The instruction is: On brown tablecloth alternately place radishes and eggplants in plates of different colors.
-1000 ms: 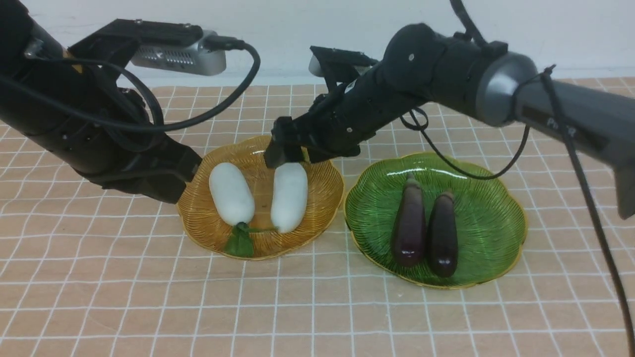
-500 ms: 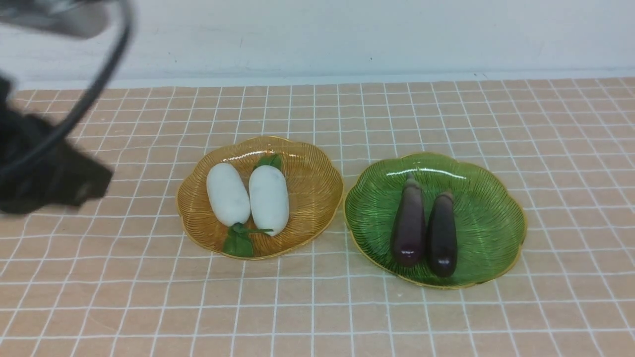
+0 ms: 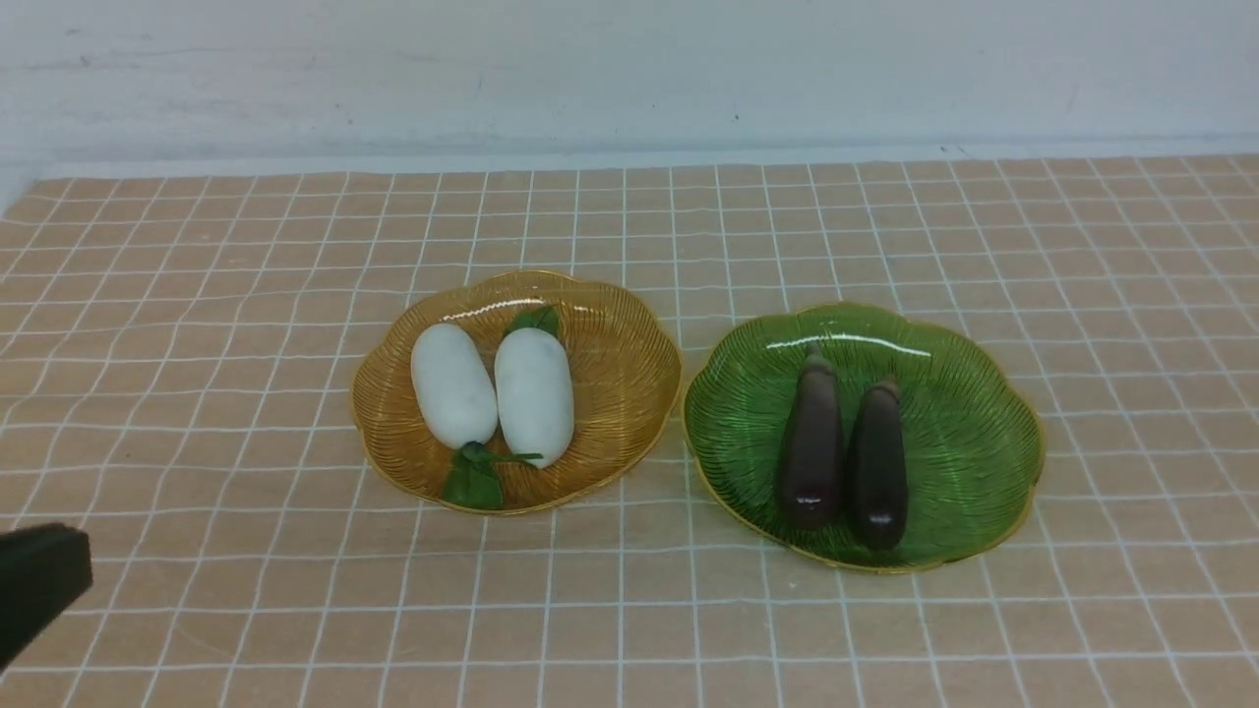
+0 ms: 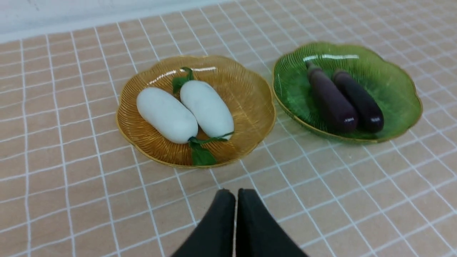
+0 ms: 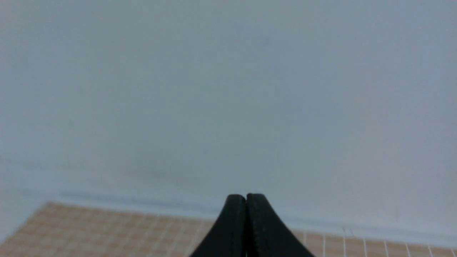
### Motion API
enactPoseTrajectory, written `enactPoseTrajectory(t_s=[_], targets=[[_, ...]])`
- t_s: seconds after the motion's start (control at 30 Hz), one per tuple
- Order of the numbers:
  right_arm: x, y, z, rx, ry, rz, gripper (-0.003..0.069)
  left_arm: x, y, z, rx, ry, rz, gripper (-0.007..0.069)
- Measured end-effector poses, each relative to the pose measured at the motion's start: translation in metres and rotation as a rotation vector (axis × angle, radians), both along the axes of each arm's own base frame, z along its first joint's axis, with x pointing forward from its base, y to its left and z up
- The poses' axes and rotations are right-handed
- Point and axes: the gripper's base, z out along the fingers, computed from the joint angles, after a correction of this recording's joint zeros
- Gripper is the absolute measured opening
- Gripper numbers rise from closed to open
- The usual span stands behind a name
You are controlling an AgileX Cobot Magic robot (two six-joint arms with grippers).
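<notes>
On the brown tablecloth [image 3: 629, 610] the amber plate [image 3: 629, 374] holds two white radishes, one on the left [image 3: 452, 385] and one on the right [image 3: 534, 395], side by side. The green plate [image 3: 974, 433] holds two dark eggplants, left [image 3: 812, 442] and right [image 3: 877, 467]. In the left wrist view both plates show, the amber plate [image 4: 250, 100] and the green plate [image 4: 396, 82]. My left gripper [image 4: 235, 194] is shut and empty, hovering in front of the amber plate; a black part of it shows at the front view's left edge [image 3: 39, 585]. My right gripper [image 5: 246, 197] is shut and empty, facing the wall.
A pale wall [image 3: 629, 69] stands behind the cloth's far edge. The plates sit close together, almost touching.
Both arms have pulled back from over the amber plate; the right arm has left the front view and the left shows only at the lower left edge. The right radish now lies against the left one.
</notes>
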Motion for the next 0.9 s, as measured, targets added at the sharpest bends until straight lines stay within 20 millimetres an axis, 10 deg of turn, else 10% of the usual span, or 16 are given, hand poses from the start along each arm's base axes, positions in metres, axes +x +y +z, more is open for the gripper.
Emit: enactPoseTrajectory(t_s=[0.13,0.27,0.9], targets=[[-0.045,-0.013,-0.078,0.098,-0.355,0.004,-0.0015,-0.004,0.002,-0.022,-0.047,-0.026,0.031,-0.0003],[-0.044,-0.012,-0.113,0.116,-0.419,0.008,-0.0015,-0.001,0.001,-0.029,-0.067,-0.01,0.04,-0.0003],[-0.043,-0.011,-0.114,0.112,-0.426,0.006,-0.0015,-0.019,0.011,-0.015,-0.099,-0.222,0.07,-0.0003]])
